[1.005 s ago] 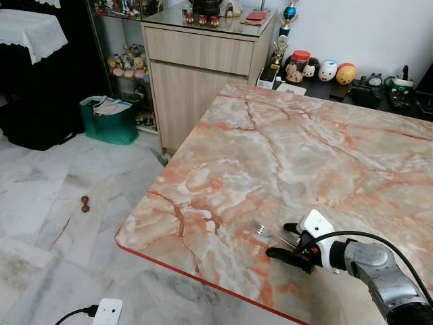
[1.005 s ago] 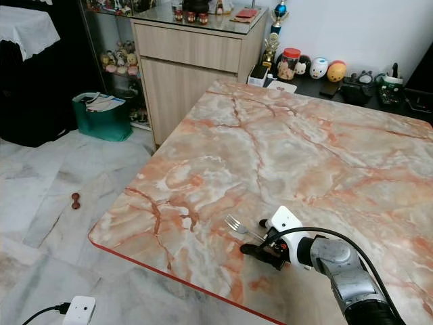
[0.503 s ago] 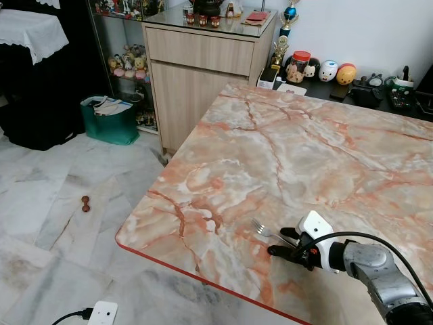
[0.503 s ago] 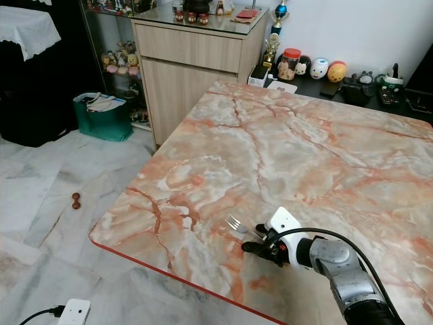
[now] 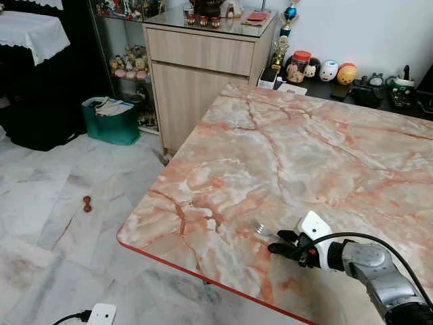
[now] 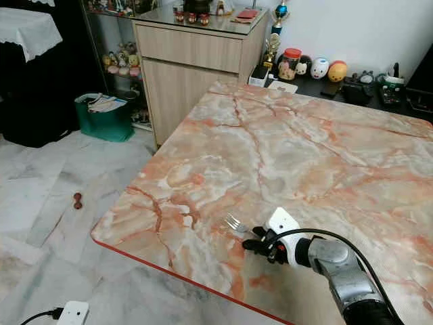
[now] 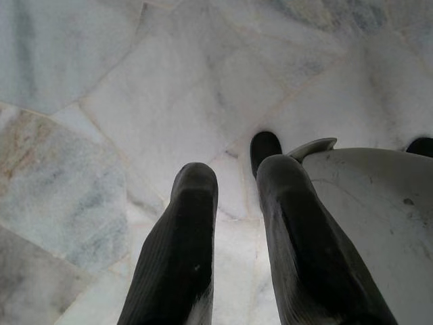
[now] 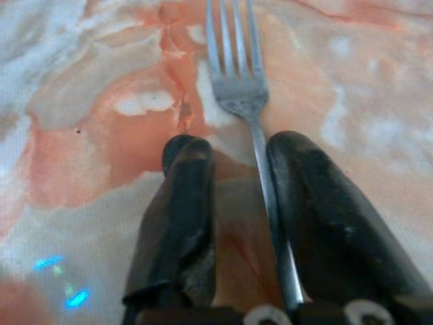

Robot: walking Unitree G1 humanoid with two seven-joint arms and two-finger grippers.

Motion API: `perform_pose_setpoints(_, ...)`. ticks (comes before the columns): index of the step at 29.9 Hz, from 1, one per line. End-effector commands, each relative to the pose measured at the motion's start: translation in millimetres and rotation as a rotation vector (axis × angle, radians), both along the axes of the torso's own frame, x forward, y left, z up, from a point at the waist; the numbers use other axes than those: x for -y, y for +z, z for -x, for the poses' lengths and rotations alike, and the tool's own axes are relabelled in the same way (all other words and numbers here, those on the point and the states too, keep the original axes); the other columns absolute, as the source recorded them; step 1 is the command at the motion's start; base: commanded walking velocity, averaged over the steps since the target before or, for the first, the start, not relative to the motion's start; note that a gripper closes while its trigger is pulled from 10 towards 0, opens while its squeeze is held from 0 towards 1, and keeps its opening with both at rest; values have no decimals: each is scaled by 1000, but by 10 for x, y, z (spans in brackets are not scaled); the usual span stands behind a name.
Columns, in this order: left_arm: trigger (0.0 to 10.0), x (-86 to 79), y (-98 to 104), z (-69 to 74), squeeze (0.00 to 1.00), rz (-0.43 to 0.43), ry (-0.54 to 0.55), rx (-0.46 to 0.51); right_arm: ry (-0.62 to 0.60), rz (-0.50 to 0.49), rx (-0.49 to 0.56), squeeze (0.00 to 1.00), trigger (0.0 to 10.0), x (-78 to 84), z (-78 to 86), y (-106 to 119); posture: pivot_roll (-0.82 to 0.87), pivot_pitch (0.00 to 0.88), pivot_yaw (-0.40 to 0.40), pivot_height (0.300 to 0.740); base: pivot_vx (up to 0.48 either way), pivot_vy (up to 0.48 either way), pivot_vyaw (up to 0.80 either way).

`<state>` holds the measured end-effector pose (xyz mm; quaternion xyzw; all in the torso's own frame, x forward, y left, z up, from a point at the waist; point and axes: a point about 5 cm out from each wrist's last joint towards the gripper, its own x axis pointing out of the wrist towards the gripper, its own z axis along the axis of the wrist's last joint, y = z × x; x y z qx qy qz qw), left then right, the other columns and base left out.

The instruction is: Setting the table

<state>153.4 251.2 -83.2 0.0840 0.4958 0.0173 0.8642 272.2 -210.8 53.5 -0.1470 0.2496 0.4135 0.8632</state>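
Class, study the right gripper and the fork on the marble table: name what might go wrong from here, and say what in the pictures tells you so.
1. The fork lies well in from the table edge; a nudge might only shift it.
2. The right gripper is open around the handle, which lies against one finger, so withdrawing may drag the fork askew.

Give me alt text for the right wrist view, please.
A silver fork lies on a pink marble table, its handle running between the two black fingers of the right tool, against one finger with a gap to the other. Tines point away.
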Motion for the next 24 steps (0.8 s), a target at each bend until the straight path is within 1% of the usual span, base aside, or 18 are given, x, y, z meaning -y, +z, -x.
perform_pose_setpoints(1, 10000, 20, -20, 35, 0, 9, 3, -12, -40, 65, -33, 0, 0, 98, 16, -66, 86, 0, -32, 727, 0, 0, 0)
perform_pose_setpoints(8, 10000, 53, -22, 14, 0, 15, -1, -9, -41, 73, -29, 0, 0, 130, 5, -45, 86, 0, -33, 727, 0, 0, 0)
perform_pose_setpoints(18, 10000, 44, -24, 25, 0, 11, 2, -13, -34, 71, -22, 0, 0, 104, -4, -41, 89, 0, -33, 727, 0, 0, 0)
perform_pose_setpoints(22, 10000, 37, -26, 34, 0, 10, 2, -15, -57, 47, 16, 0, 0, 91, -51, 12, 89, 0, -32, 727, 0, 0, 0)
perform_pose_setpoints(24, 10000, 31, -27, 43, 0, 9, 1, -16, -82, 14, 44, 0, 0, 83, -90, 65, 85, 0, -30, 727, 0, 0, 0)
